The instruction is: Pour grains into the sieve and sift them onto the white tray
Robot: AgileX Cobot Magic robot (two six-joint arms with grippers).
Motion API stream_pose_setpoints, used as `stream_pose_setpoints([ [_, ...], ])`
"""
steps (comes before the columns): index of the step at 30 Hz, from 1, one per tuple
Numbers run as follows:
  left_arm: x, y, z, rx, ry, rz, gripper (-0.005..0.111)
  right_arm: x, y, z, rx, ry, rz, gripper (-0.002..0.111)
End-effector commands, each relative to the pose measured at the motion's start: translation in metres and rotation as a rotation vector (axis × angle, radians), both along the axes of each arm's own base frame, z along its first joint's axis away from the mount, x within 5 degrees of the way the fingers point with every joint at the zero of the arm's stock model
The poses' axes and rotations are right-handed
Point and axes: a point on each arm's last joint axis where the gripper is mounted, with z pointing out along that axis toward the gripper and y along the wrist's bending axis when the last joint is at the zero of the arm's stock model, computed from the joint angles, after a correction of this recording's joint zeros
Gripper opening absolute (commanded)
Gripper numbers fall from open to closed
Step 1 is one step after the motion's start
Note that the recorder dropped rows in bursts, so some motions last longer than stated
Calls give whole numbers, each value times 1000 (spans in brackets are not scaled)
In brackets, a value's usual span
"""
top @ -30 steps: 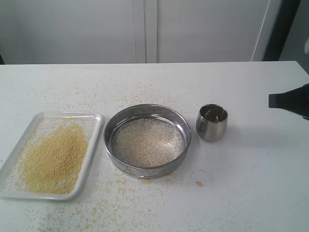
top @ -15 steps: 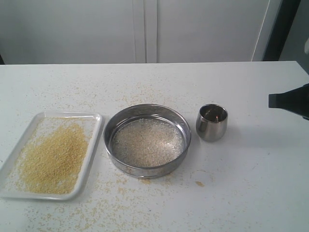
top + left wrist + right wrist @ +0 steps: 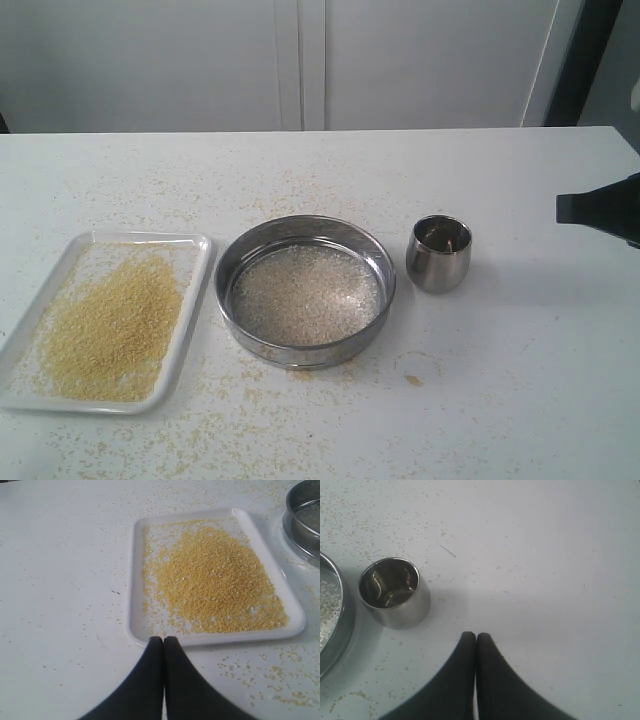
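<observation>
White tray: lower left of the exterior view, flat on the table, just beside the sieve with a narrow gap between them.
Grains: a yellow sandy heap spread over most of the white tray, thinner toward its far end, where bare white shows.
Sieve: centre of the exterior view, resting on the table between the white tray and the steel cup; its ring stands level.
Sieve contents: a pale, whitish layer of coarser bits covering much of the mesh.
Steel cup: upright, right of the sieve and apart from it; the right wrist view shows its inside shiny, with no heap in it.
Loose grains: specks strewn across the table around the white tray and sieve, with a small yellowish patch just in front of the sieve.
Left end effector: fingers pressed together, holding nothing; the tips point at one short rim of the white tray, well above it and not touching it.
Right end effector: fingers pressed together, holding nothing, over bare table, apart from the steel cup.
Right arm: a black part enters at the right edge of the exterior view, mid-height, well apart from the steel cup.
</observation>
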Motion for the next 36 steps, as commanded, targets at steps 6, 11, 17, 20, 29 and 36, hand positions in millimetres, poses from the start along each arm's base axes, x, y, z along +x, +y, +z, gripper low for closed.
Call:
stream_pose_setpoints([
  [6,0,0,0,-11,-11,0,0,-1,-1,1,2,-15,-6,0],
  [11,0,0,0,-10,-12,0,0,-1,-1,1,2,-15,-6,0],
  [17,0,0,0,-10,-12,0,0,-1,-1,1,2,-15,-6,0],
  [20,0,0,0,-10,-12,0,0,-1,-1,1,2,-15,-6,0],
  [29,0,0,0,-10,-12,0,0,-1,-1,1,2,-15,-6,0],
  [36,0,0,0,-10,-12,0,0,-3,-1,4,4,-30,-6,0],
])
